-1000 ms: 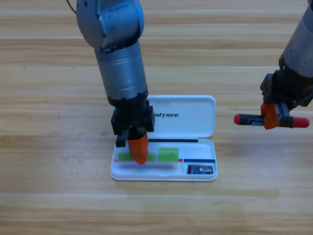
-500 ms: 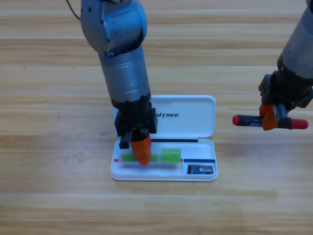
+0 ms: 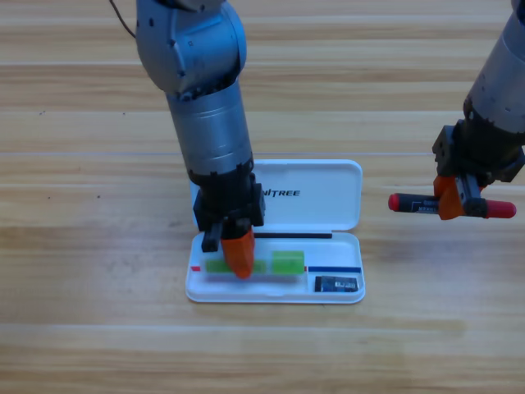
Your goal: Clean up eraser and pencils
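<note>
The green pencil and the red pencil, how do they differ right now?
The green pencil is just over the white case, gripped by the left claw; the red pencil is off to the case's right, gripped by the right claw. The green one is partly hidden, the red one shows both ends. Both lie roughly level.

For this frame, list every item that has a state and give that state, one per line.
White case: open, lid flat on the table.
Green pencil: gripped over the case's long compartment.
Eraser: in the small right compartment.
Red-and-black pencil: level, gripped mid-length, right of the case.
Left pincer: pointing down, holding the green pencil.
Right pincer: shut on the red-and-black pencil.
</note>
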`<state>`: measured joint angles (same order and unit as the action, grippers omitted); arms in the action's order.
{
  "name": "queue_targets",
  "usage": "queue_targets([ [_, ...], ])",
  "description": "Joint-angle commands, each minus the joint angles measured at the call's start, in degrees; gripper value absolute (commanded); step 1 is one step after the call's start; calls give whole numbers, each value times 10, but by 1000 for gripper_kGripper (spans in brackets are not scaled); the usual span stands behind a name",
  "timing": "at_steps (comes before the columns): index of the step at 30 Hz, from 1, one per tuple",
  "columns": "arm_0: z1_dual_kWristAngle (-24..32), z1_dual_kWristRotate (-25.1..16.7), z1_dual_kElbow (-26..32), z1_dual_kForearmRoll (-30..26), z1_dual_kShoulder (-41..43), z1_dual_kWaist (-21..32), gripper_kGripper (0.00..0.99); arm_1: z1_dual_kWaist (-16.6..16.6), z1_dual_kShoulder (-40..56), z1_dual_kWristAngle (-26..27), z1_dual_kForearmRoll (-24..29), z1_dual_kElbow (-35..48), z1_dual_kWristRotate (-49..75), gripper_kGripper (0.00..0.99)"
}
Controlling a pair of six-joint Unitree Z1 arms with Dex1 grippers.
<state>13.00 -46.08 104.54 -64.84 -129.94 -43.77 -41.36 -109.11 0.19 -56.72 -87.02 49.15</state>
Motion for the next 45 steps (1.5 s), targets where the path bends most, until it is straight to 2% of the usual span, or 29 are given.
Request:
queue_targets([
  [1,0,-2,-14,7,-31,-9,0,-22,-22,9,-7,6,-4,0],
  [8,-5,11,-14,7,-33,-9,0,-24,-25,8,-7,3,-5,0],
  [9,-5,12,-14,7,-34,-9,101,-24,-27,8,-7,3,-5,0],
  [11,-6,14,-16,7,-34,-9,736,-25,-29,8,-7,2,-5,0],
  [12,-7,16,-16,6,-34,-9,913,-26,-30,8,-7,1,-5,0],
  [13,-7,19,-16,6,-33,-9,979,-27,-30,8,-7,1,-5,0],
  [20,-9,24,-17,6,-32,-9,990,-33,-30,8,-7,-3,-6,0],
  [27,-16,30,-19,0,-12,-9,990,-69,-61,7,-20,-47,-12,0],
  [33,-61,32,-50,-16,117,-6,990,-108,-133,4,-44,-131,-30,0],
  [38,-97,29,-109,-21,262,29,990,-134,-197,-8,-57,-208,-42,0],
  [41,-108,-1,-149,-20,334,68,990,-139,-235,-12,-59,-249,-46,0],
  [45,-119,-45,-184,-10,364,116,990,-141,-276,-14,-59,-286,-53,0],
])
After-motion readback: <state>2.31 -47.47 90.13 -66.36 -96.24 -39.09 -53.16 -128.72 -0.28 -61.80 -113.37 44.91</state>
